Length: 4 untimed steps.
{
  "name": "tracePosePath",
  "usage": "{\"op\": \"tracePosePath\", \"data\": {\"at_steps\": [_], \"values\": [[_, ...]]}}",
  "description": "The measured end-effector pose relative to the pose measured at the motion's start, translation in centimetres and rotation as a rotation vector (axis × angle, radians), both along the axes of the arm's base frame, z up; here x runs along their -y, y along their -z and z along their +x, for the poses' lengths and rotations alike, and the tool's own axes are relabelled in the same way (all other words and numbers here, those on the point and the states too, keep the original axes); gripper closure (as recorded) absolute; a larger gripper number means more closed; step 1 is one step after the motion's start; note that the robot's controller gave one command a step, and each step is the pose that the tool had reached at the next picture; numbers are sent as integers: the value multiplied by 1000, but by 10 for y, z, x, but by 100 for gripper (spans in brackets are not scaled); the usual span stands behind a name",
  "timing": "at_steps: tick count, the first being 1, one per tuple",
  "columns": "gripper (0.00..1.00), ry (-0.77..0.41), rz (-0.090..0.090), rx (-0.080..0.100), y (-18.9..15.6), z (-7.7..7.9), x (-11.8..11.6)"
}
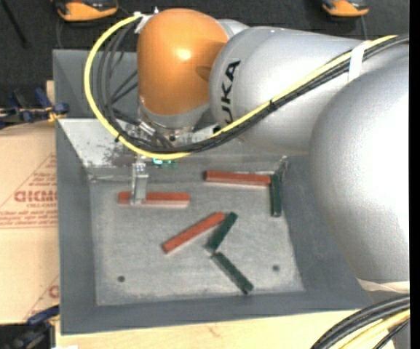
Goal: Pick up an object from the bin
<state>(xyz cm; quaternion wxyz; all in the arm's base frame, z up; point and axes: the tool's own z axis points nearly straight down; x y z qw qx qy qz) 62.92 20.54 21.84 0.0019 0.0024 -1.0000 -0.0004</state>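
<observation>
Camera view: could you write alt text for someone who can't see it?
A robot gripper is down at a red bar at the left of a grey bin. Five more red and green bars lie scattered to its right.

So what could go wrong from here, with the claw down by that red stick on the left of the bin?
Two things, probably. The gripper sits at the left end of the red stick, not its middle, so if it is lifted from there the stick might tilt and slip out. The stick also lies flat on the bin floor, so a slightly off descent could nudge it sideways instead of catching it.
</observation>
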Motion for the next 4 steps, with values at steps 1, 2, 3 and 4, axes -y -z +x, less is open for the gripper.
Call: {"op": "tracePosePath", "data": {"at_steps": [1, 2, 3, 4], "values": [[0, -85, -4, 1, 92, 25, 46], [0, 99, -1, 2, 145, 19, 75], [100, 101, 1, 7, 142, 20, 73], [100, -77, 1, 18, -64, 9, 45]]}}
